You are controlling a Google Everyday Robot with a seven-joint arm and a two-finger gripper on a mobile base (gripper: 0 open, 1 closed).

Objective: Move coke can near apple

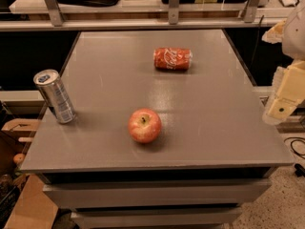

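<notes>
Task not started, I judge. Coke can [172,59] lies on its side at far middle of table [228,128], well apart from apple [144,125] near front. Gripper [281,106] hangs off table's right edge, seemingly empty; it's fully open. Whole pick and carry left.

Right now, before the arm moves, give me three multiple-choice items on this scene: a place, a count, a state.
1. Where is the tool relative to the table? A) above its middle B) beyond its right edge C) at its left edge
2. How many cans are on it? A) one B) two C) three
3. The coke can is: A) upright B) on its side C) in the tool
Key: 1 B, it hangs off the right edge; 2 B, the coke can plus the silver-and-blue can; 3 B, it lies sideways behind the apple.
</notes>
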